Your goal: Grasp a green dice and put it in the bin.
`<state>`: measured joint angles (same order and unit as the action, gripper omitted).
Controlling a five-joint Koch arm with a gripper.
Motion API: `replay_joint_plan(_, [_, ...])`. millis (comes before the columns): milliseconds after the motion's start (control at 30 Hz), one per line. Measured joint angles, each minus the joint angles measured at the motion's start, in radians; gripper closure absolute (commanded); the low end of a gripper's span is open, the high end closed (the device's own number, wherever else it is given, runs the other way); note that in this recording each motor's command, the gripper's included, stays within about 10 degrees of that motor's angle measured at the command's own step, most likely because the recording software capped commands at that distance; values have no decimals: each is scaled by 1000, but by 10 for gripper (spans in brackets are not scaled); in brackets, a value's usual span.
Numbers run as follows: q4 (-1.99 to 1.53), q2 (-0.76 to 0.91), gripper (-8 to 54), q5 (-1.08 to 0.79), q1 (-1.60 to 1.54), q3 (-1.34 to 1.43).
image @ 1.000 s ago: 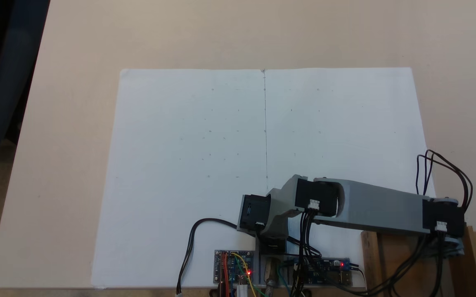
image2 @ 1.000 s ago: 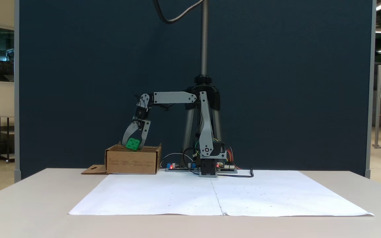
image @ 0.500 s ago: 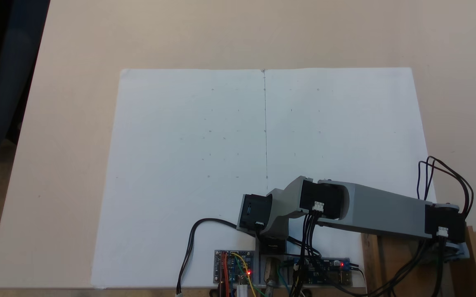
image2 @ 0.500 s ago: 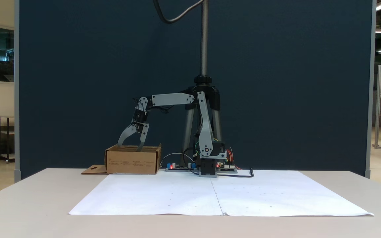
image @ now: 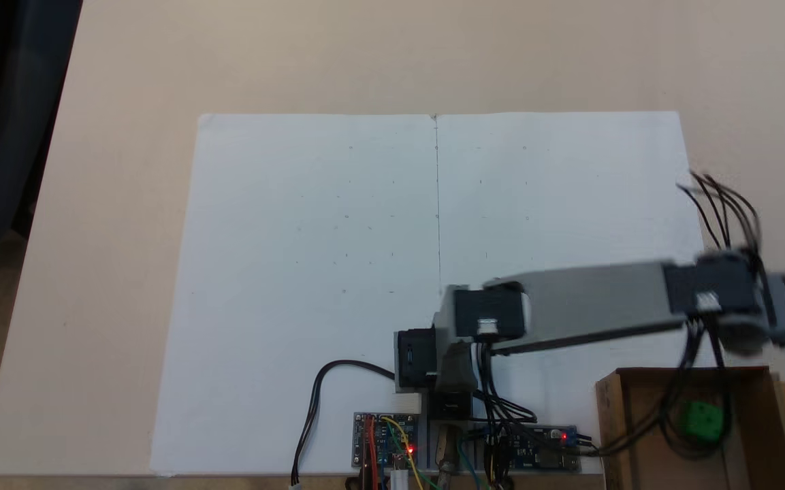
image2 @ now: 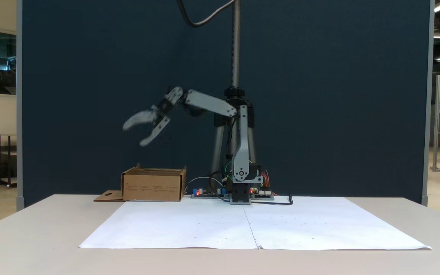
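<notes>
One green dice (image: 702, 420) lies inside the bin (image: 609, 408), and the end effector (image2: 132, 135) is empty with its jaws apart, high above the box.

Little can go wrong now, I judge: the bench (image2: 33, 236) and the white paper sheet (image2: 250, 229) are bare, but the loose black cables (image: 668, 415) hang over the bin and could catch its cardboard wall, and the circuit boards (image: 387, 442) near the base stand close to any low return path.

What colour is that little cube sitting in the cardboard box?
Bright green. The dice shows best in the fixed view looking down, inside the box.
</notes>
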<state>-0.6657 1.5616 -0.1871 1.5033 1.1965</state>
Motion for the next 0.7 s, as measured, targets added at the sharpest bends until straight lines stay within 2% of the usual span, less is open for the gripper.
replay_joint_plan(233, [0,132,38,166,-390,0])
replay_joint_plan(700, [2,163,31,178,-1106,71])
